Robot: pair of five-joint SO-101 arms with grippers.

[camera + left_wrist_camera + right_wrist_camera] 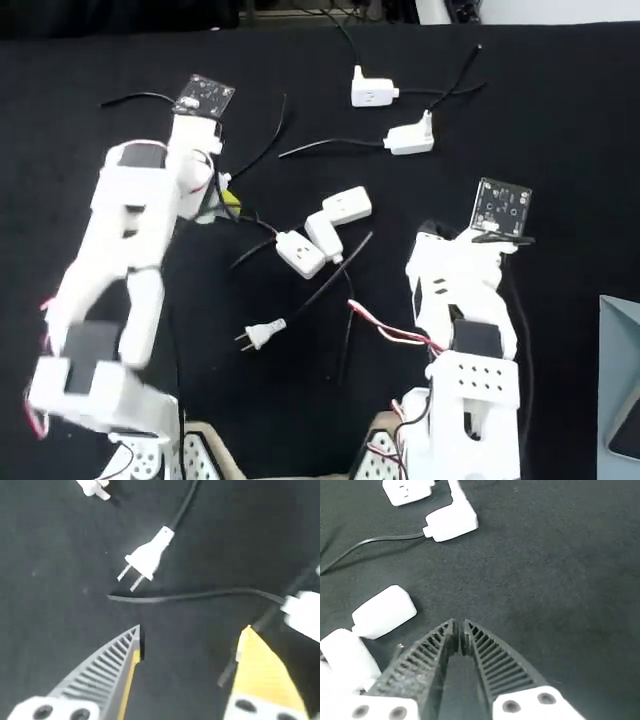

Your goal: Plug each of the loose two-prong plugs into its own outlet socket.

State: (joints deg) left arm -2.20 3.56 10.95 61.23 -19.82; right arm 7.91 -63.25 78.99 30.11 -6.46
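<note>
A loose white two-prong plug (262, 333) on a black cord lies on the black table near the front middle. The left wrist view has a white two-prong plug (145, 560) lying flat just beyond my left gripper (192, 630), which is open and holds nothing. Three white outlet blocks (347, 205) (322, 232) (300, 254) sit in a cluster mid-table. Farther back lie another outlet (373, 92) and a white outlet block with a plug in it. My left gripper (222, 198) hovers left of the cluster. My right gripper (459, 625) is shut and empty, right of the cluster (385, 611).
Black cords (320, 285) trail across the table between the blocks. A thin cord (190, 596) crosses just ahead of the left fingertips. A grey-blue object (620, 370) sits at the right edge. Bare black cloth lies right of the right arm (460, 330).
</note>
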